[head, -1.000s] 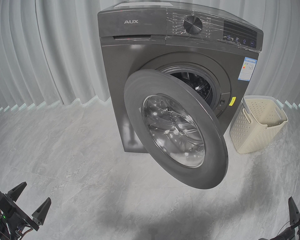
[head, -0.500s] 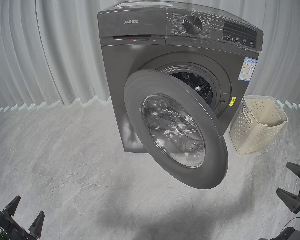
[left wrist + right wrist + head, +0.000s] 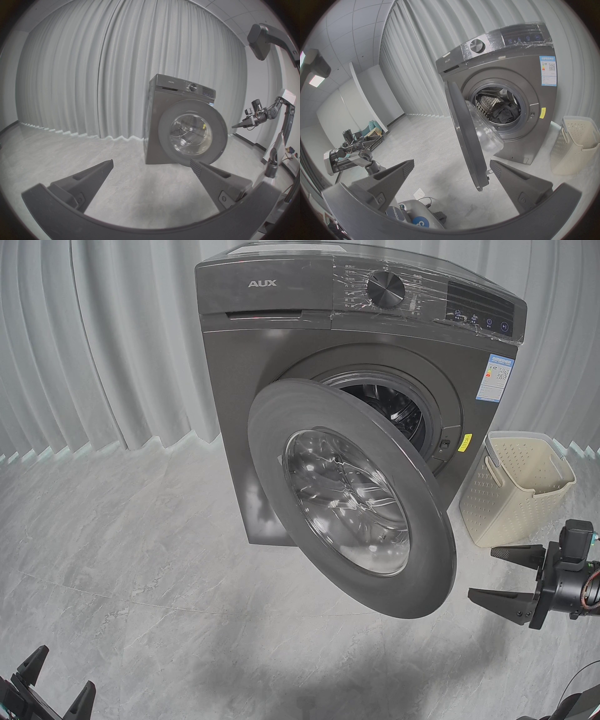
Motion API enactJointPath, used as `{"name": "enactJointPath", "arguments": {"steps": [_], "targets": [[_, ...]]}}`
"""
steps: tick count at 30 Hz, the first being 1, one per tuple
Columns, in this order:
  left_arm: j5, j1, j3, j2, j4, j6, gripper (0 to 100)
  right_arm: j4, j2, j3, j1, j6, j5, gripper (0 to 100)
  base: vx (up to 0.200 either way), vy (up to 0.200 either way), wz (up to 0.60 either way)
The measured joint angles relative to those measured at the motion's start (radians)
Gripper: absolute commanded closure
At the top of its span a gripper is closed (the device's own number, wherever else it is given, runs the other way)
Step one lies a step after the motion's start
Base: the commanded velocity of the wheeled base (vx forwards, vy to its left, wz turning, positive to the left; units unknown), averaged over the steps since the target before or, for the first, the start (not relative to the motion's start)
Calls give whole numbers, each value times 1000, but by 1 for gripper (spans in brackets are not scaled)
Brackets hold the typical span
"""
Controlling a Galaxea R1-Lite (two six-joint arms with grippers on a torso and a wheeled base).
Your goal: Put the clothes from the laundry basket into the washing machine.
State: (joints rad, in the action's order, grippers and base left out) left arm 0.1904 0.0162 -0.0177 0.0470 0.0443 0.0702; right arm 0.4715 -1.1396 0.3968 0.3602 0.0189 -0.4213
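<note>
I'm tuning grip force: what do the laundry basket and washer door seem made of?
Laundry basket: likely moulded plastic, matte cream, perforated walls. Washer door: smooth satin grey ring, metal or painted plastic, unclear; glossy clear centre, glass or plastic, showing reflections.

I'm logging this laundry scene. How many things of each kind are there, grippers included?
Washing machine: 1
Laundry basket: 1
Heap of dark clothes: 1
Grippers: 2, the left gripper and the right gripper
Total: 5

Grey marble-look floor [image 3: 144,540] under washing machine [image 3: 269,396] and laundry basket [image 3: 500,509].
</note>
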Motion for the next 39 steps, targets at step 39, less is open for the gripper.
{"name": "enactJointPath", "arguments": {"steps": [39], "targets": [[-144,-14,0,-34,-47,-76,0,461,-349,88,-114,20,231,0,0,-67,0]]}}
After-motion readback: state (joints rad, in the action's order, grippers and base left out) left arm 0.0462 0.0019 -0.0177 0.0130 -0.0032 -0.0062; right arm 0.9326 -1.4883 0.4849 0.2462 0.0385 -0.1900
